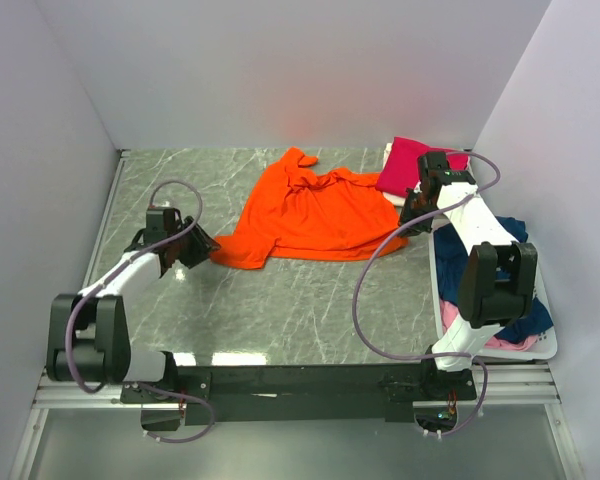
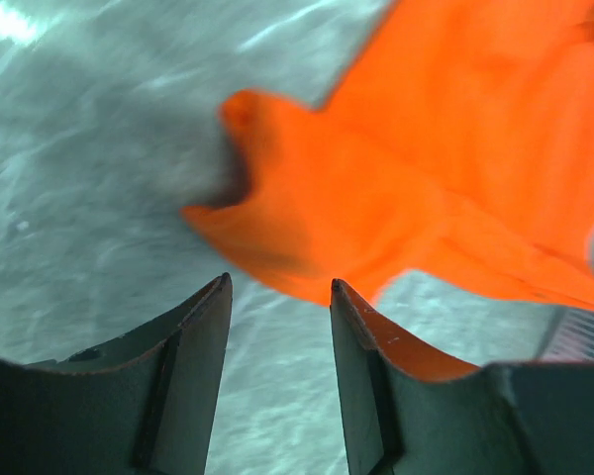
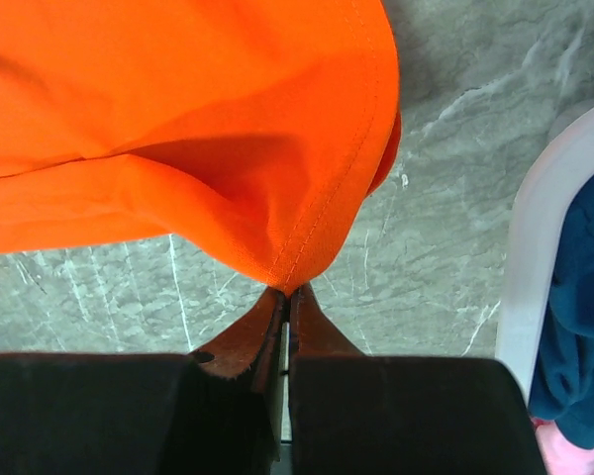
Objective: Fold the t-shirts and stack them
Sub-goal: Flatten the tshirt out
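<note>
The bright orange t-shirt (image 1: 310, 210) lies spread and rumpled on the marble table. My right gripper (image 1: 412, 212) is shut on its right hem corner (image 3: 289, 277) and holds the cloth just off the table. My left gripper (image 1: 204, 244) stands open just short of the shirt's left corner (image 2: 307, 228), with only bare table between its fingers (image 2: 203, 336). A magenta-pink t-shirt (image 1: 412, 163) lies folded at the back right. Navy blue (image 1: 520, 238) and pale pink (image 1: 450, 316) t-shirts are heaped in the basket.
The white plastic basket (image 1: 546, 346) stands along the table's right side, its rim (image 3: 546, 237) close to my right gripper. White walls close the table in at the left, back and right. The table's near half (image 1: 280, 310) is bare marble.
</note>
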